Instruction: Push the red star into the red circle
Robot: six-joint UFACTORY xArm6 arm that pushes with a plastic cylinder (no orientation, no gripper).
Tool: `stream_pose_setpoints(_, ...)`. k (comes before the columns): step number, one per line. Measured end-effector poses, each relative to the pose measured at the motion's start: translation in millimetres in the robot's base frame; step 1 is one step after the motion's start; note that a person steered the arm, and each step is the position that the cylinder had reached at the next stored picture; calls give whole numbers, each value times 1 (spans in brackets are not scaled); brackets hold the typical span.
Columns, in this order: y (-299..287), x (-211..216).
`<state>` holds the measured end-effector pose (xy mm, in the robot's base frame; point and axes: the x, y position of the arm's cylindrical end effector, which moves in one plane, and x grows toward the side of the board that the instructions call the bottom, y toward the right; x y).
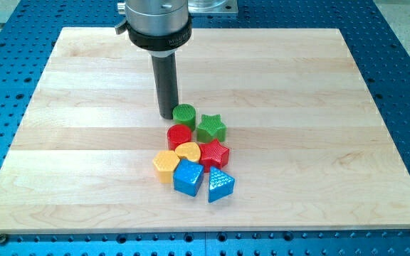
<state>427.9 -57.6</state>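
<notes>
The red star point(215, 153) lies in a tight cluster near the board's middle. The red circle point(179, 135) sits just up and to the left of it, with the yellow heart point(188, 151) between them at the lower side. My tip point(166, 116) rests on the board just left of the green circle point(184, 114), above and slightly left of the red circle. The tip stands well apart from the red star.
A green star point(211, 128) sits above the red star. A yellow hexagon-like block point(166, 164), a blue cube point(188, 178) and a blue triangle point(220, 185) form the cluster's lower row. The wooden board point(84, 142) lies on a blue perforated table.
</notes>
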Motion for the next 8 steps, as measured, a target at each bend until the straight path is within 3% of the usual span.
stream_pose_setpoints(1,0,0)
stream_pose_setpoints(2,0,-54)
stream_pose_setpoints(5,82,-66)
stream_pose_setpoints(6,90,-48)
stream_pose_setpoints(8,169,57)
